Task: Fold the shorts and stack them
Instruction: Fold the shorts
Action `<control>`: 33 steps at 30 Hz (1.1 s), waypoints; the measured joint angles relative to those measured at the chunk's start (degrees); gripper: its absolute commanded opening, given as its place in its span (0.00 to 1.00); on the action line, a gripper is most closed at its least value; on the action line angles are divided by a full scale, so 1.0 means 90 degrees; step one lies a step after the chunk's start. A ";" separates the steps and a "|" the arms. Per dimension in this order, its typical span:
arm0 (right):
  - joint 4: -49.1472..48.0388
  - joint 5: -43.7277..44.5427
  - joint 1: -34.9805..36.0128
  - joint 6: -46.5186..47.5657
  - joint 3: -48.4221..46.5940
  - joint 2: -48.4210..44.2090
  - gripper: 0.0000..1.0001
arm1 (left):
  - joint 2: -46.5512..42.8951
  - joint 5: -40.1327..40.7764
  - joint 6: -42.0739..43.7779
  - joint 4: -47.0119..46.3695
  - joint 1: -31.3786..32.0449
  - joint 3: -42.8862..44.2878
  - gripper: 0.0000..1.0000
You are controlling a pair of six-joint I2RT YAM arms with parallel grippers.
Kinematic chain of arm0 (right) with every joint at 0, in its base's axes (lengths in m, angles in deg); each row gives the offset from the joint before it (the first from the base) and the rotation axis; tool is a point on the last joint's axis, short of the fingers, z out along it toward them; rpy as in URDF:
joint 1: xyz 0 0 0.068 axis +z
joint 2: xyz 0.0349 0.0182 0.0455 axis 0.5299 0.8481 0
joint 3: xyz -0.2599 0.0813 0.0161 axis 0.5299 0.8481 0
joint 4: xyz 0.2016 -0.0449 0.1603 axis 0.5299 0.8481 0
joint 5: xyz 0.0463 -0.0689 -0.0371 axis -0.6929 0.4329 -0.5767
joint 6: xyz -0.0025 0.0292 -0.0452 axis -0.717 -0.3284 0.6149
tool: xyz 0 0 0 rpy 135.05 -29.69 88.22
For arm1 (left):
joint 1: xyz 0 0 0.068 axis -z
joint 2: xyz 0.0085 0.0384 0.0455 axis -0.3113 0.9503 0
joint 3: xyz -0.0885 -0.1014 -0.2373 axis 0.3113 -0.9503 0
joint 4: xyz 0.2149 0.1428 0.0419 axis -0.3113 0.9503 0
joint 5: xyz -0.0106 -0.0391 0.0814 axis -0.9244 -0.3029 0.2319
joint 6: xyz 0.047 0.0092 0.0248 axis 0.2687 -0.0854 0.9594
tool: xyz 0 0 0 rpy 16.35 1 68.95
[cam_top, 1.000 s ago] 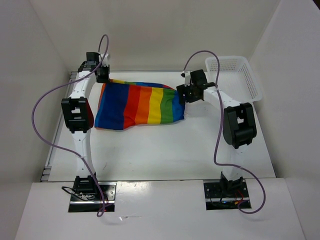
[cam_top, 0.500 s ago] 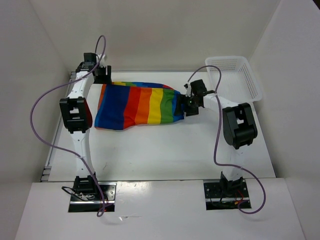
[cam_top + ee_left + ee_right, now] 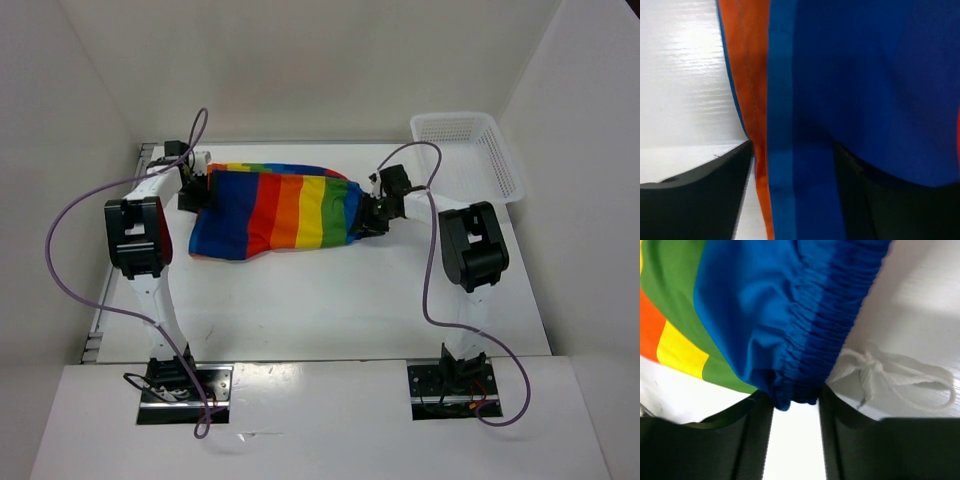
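The rainbow-striped shorts [image 3: 280,210] lie flat across the back of the table. My left gripper [image 3: 197,190] is at their left, dark-blue edge. In the left wrist view its jaws [image 3: 792,150] stand open and wide apart, with blue and orange fabric [image 3: 865,75] lying between them. My right gripper [image 3: 370,215] is at the shorts' right end. In the right wrist view it [image 3: 792,400] stands open but narrow. The end of the gathered blue waistband [image 3: 805,355] sits between the fingertips. The white drawstring [image 3: 890,375] lies on the table just to the right.
A white mesh basket [image 3: 470,150] stands at the back right corner. White walls close in the table at the back and both sides. Purple cables loop above both arms.
My left gripper left the shorts' back-left corner, opened and came down onto their left edge. My right gripper dropped to the right end and its jaws narrowed around the waistband.
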 measured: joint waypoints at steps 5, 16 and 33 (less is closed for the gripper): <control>-0.0124 -0.0070 -0.0010 -0.0257 0.0000 0.0129 0.08 | -0.0097 -0.0194 0.0000 -0.0219 0.0027 -0.0308 0.18; 0.0175 0.0085 -0.0027 0.0539 0.0454 -0.0576 0.00 | -0.0719 -0.0704 -0.0024 -0.0461 0.0002 -0.1309 0.00; 0.2414 -0.0063 -0.0707 0.2849 0.1406 -0.3667 0.00 | -0.4136 -0.1576 -0.0041 -0.0216 0.0918 -0.3942 0.59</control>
